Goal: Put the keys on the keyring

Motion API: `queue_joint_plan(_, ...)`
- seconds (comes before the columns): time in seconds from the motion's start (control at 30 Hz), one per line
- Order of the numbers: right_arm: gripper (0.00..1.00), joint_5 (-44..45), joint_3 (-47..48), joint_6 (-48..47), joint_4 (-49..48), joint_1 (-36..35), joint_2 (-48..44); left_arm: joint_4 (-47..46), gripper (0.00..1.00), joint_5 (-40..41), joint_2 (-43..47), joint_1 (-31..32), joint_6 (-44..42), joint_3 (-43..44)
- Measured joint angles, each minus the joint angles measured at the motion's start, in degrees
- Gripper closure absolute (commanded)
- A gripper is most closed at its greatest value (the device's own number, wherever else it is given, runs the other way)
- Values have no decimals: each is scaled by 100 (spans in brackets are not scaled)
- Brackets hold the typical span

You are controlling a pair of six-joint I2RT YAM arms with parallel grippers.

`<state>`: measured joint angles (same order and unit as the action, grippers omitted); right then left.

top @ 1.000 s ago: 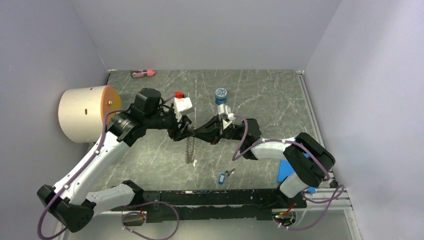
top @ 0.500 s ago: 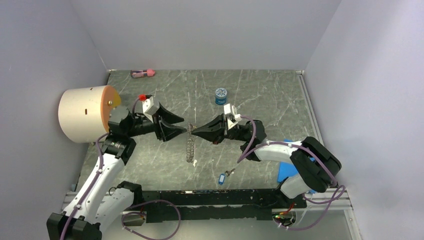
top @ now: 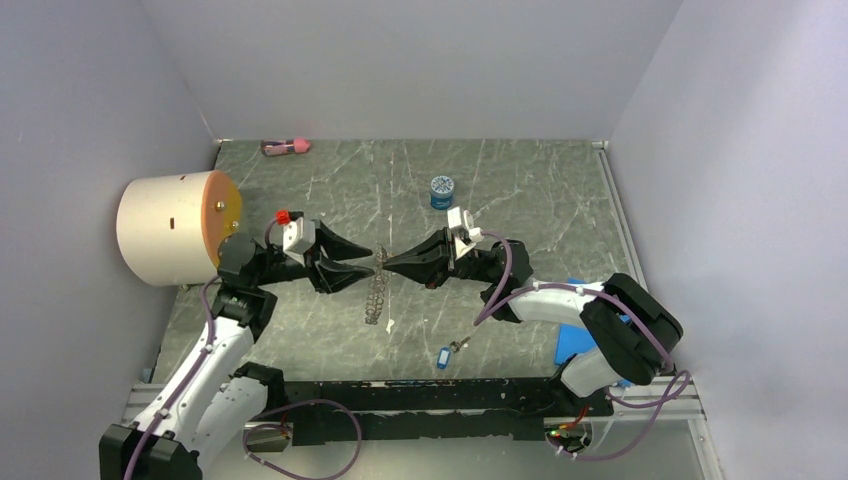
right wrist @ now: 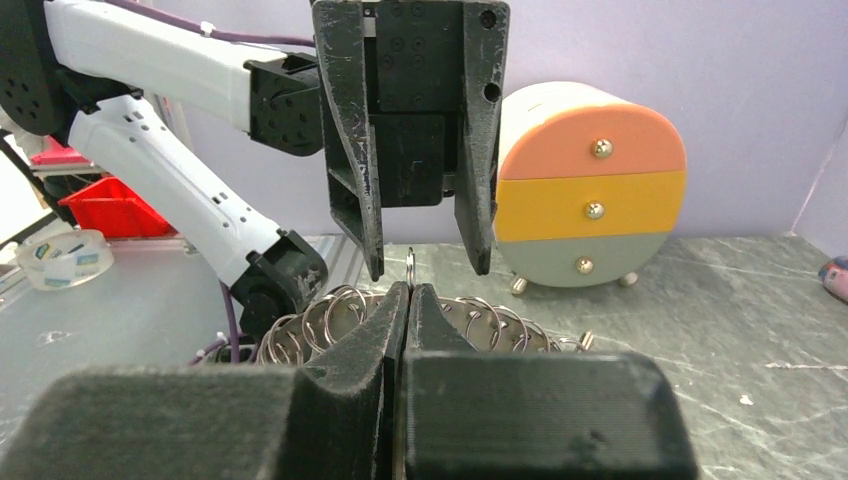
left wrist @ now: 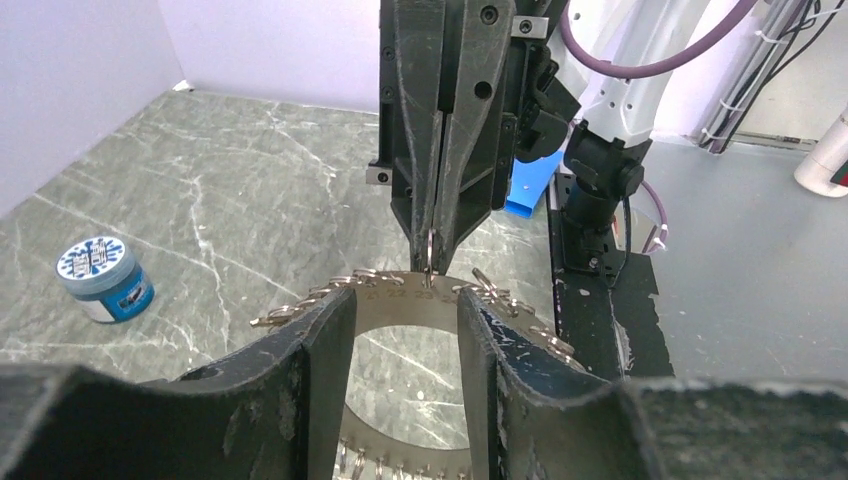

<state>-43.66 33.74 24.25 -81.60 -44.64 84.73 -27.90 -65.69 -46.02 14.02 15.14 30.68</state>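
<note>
The right claw (top: 386, 262) is pinched shut on the large greyish beaded metal keyring (top: 377, 296), which hangs from it. The left claw (top: 365, 266) gapes opposite. A small blue-tagged metal key (top: 443, 357) lies on the grey marbled surface (top: 520, 200). A clumsy nudge from the left claw could knock the ring loose.

Your left gripper (top: 369, 262) and right gripper (top: 388, 263) meet tip to tip at mid-table, with the keyring (top: 377, 293) hanging between them: no way through. From there the blue jar (top: 441, 191) stands at 1 o'clock, the drawer cabinet (top: 170, 228) at 9, the blue key (top: 443, 357) at 5. Bare table (top: 530, 180) lies open toward 12 and 6.
</note>
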Motion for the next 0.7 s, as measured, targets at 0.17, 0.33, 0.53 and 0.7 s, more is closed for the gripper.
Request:
queue_joint_plan(0.17, 100, -4, 0, 4, 0, 0, 0, -136, 64, 2, -151, 188, -70, -2)
queue_joint_plan(0.33, 100, -9, 0, 59, -24, 0, 2, -90, 69, 109, -221, 363, -195, -2)
queue_joint_plan(0.53, 100, -11, 0, 90, -98, 4, 2, -87, 75, 157, -221, 446, -240, -2)
queue_joint_plan(0.7, 100, -24, 0, 96, -103, 17, 2, -2, 71, 219, -221, 474, -256, 7)
